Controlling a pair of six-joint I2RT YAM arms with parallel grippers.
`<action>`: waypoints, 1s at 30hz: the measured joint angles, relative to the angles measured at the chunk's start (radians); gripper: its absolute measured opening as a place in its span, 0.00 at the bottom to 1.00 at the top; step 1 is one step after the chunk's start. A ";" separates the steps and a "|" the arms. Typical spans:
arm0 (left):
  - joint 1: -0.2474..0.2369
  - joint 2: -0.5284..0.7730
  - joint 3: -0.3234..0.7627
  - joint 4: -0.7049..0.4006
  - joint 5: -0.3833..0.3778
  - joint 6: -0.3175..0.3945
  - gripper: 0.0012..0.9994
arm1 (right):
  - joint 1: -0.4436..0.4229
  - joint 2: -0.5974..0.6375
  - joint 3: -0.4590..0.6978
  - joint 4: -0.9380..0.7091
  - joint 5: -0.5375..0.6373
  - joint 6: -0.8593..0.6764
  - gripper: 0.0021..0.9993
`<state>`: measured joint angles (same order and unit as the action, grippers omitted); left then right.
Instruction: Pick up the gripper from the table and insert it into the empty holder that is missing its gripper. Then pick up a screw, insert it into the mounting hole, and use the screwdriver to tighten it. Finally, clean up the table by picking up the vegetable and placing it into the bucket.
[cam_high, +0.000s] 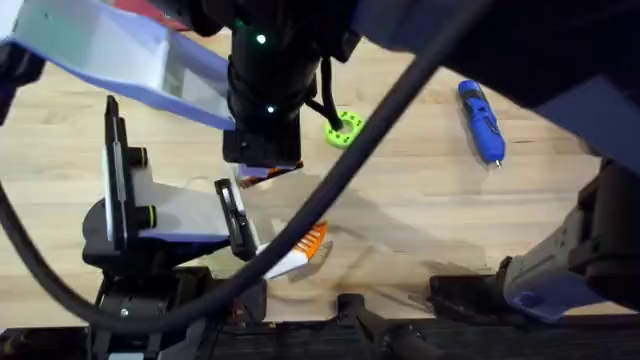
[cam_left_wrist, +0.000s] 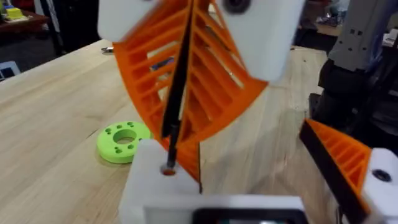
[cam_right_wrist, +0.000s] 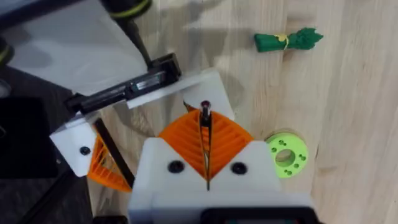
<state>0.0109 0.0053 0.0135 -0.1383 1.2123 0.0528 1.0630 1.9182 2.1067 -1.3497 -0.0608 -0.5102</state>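
Overhead, screwdriver (cam_high: 481, 120): laid on the desk (cam_high: 420, 210), well apart from both arms, long axis running away from the bases, metal tip turned back toward them.
Left wrist, step: a screw (cam_left_wrist: 168, 169) is held at the holder's (cam_left_wrist: 149, 193) hole by the right pincer (cam_left_wrist: 169, 148), clamped on it; the left pincer (cam_left_wrist: 249, 162) is spread wide.
Right wrist, next: judged, the screw must be let go upright and the screwdriver fetched.

Lime-green disc w/ holes (cam_high: 343, 129) lying flat on light wood table (cam_high: 420, 200). Nothing on top of it. Red obj at table's far edge, can't ID.
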 joint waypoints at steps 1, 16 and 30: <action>0.000 0.000 0.000 0.000 0.000 0.000 0.99 | 0.000 0.000 0.000 0.000 0.000 0.000 0.00; 0.000 0.000 0.000 0.000 0.000 0.000 0.99 | 0.000 0.036 0.000 0.004 0.000 0.000 0.00; 0.000 0.000 0.000 0.000 0.000 0.000 0.99 | 0.000 0.037 0.000 0.004 0.000 0.000 0.00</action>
<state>0.0109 0.0051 0.0135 -0.1383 1.2122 0.0528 1.0630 1.9549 2.1067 -1.3460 -0.0608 -0.5102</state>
